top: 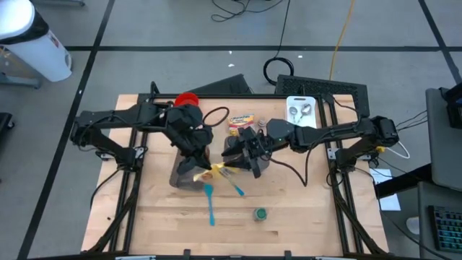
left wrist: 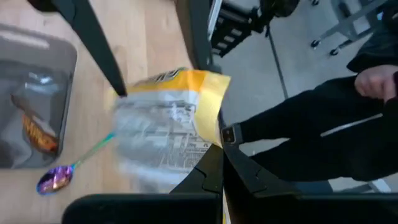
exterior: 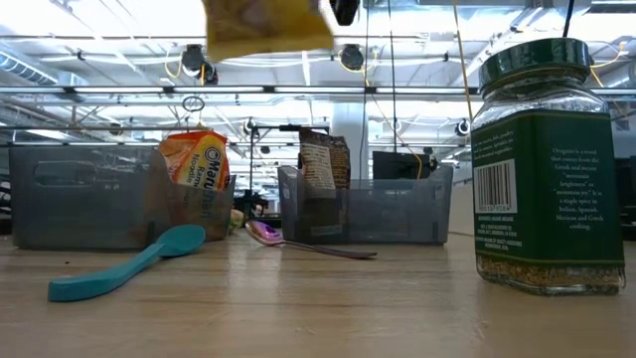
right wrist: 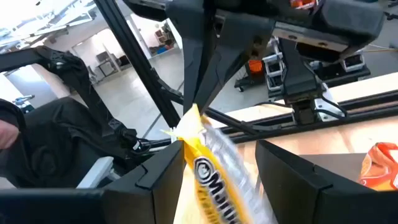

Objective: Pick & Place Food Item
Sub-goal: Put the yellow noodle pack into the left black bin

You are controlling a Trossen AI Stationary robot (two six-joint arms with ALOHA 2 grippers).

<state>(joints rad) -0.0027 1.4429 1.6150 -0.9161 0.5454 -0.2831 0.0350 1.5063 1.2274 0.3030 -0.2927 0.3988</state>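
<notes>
You are mid hand-over, by my reading: the yellow food packet (top: 216, 172) hangs in the air between the two bins; the left gripper (top: 204, 167) is clamped shut on its top edge; the right gripper (top: 249, 165) stands open, fingers either side of the packet, not yet squeezing; next, close the right before releasing the left.

Bright overhead lighting; both wrist views motion-blurred.
</notes>
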